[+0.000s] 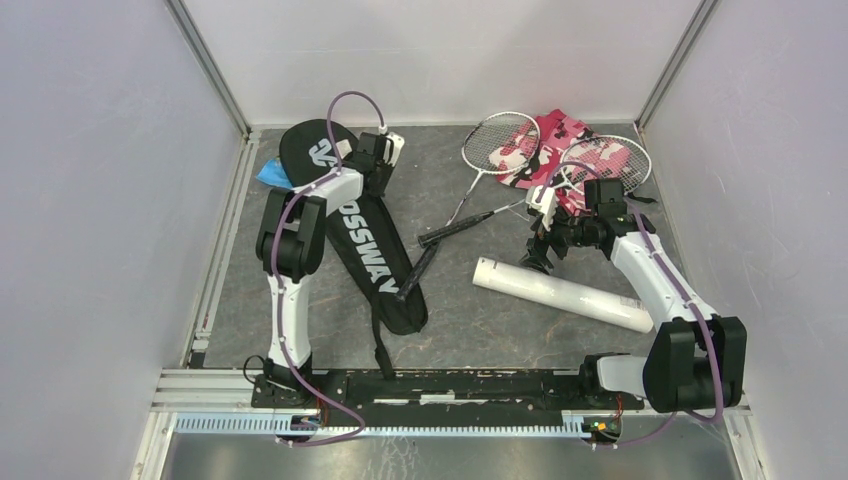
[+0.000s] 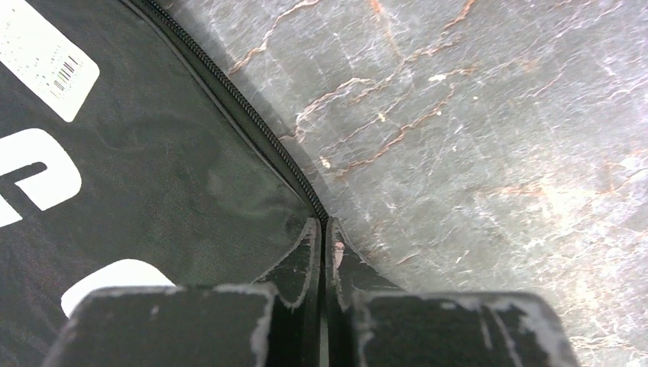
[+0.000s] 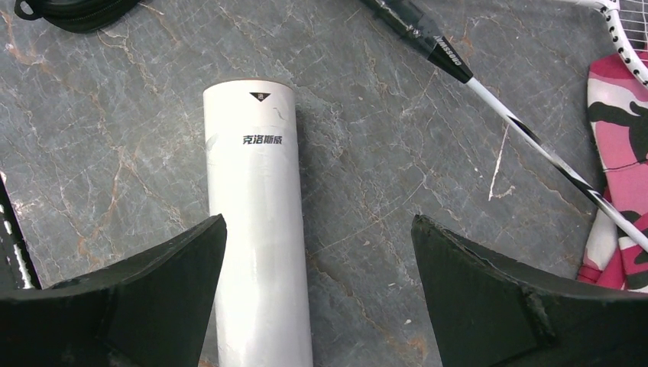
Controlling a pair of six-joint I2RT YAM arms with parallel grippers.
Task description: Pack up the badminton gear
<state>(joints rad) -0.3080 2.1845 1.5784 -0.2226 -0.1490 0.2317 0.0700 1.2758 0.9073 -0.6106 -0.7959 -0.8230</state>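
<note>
While the left pincer (image 2: 322, 233) hangs over the head end of the black CROSSWAY racket bag (image 1: 372, 250), at about ten o'clock on my overhead feed, its fingers are pressed flat together. The tips sit right at the zip (image 2: 252, 115) along the bag's edge. Whether they pinch the zip itself, I cannot tell. The bag lies flat, slanting from eleven o'clock down toward six. A blue cloth (image 1: 270, 175) pokes out at its far left edge.

At three o'clock my right pincer (image 3: 319, 222) is spread wide above the long white tube (image 3: 256, 229). The tube lies on its side at four o'clock. It runs between the fingers, closer to one of them, and is not clamped.

Both rackets are out on the table. One head (image 1: 500, 143) is at one o'clock and the other (image 1: 607, 160) nearer two, both overlapping the pink camouflage cloth (image 1: 552, 135). Their black handles point toward the centre, and one handle (image 1: 415, 275) reaches the bag's edge.
</note>
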